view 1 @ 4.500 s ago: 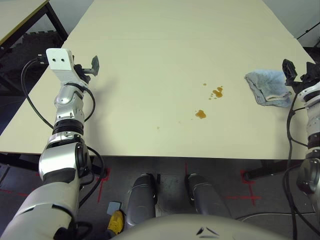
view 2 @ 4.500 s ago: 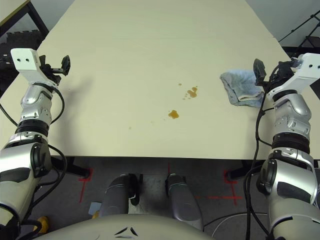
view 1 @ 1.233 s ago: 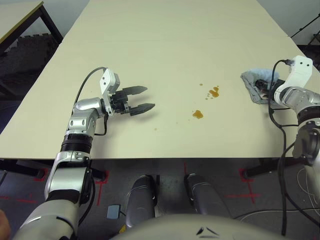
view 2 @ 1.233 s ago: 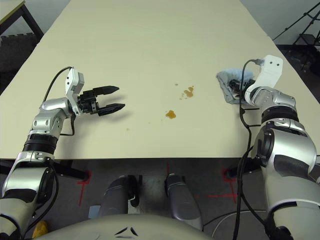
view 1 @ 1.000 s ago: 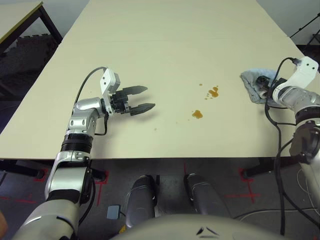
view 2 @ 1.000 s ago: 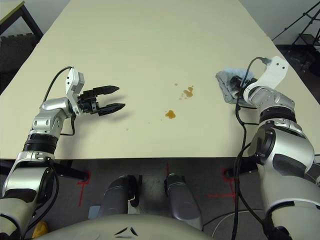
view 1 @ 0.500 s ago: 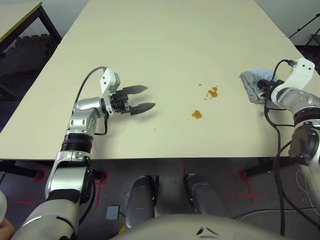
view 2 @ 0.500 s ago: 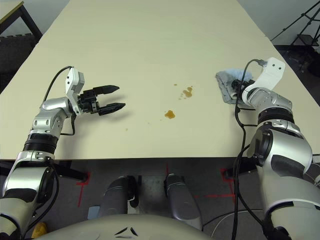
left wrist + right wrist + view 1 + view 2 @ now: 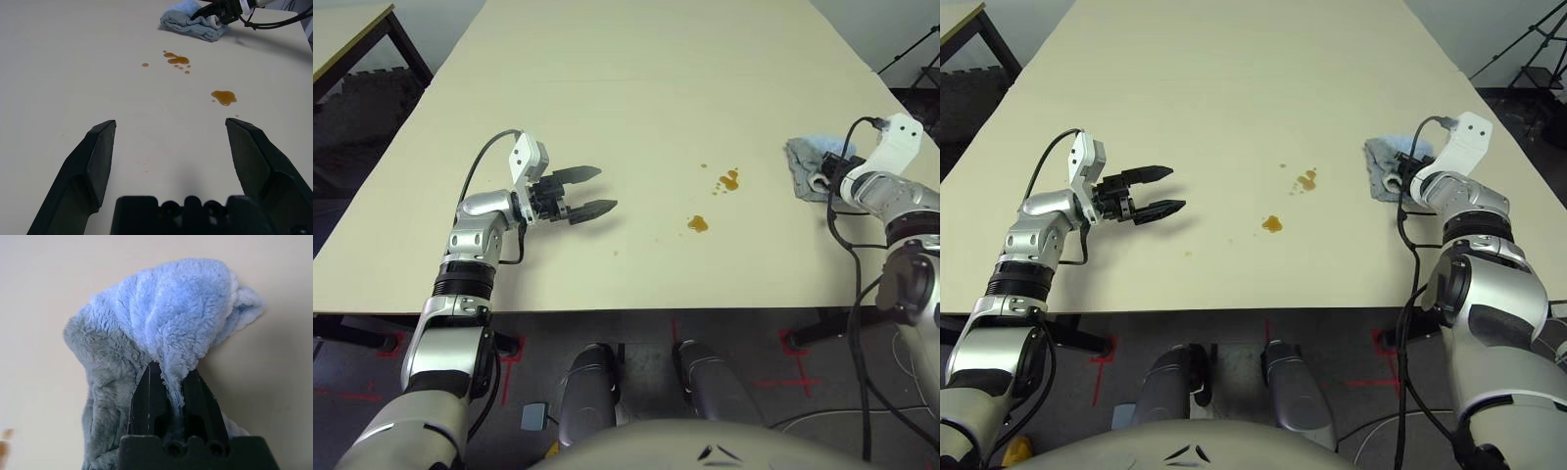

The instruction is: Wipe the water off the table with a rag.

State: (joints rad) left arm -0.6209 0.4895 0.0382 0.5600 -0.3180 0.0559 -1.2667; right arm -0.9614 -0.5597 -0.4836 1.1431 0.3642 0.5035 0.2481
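The right tool (image 9: pixel 171 382) has its two black fingers pressed together on a fold of the rag (image 9: pixel 161 323), pinching the fluffy blue-grey cloth where it bunches up between them. The rag sits at the right side of the surface (image 9: pixel 636 78), close to its right edge, with most of it resting on the tabletop beyond the fingers. Gripping a raised fold like this gives a firm hold on something soft and floppy, so the cloth can be dragged rather than slipping free.

The water (image 9: pixel 697 224) lies near the middle of the surface, to the left of the rag and well apart from it: one amber blot nearer the robot and a small cluster of drops (image 9: pixel 729 180) a little farther away. None of it looks wiped yet.

The left tool (image 9: pixel 589 192) hovers over the left part of the surface with its fingers spread wide, holding nothing, pointing toward the spill but clear of it, likely waiting out of the way.
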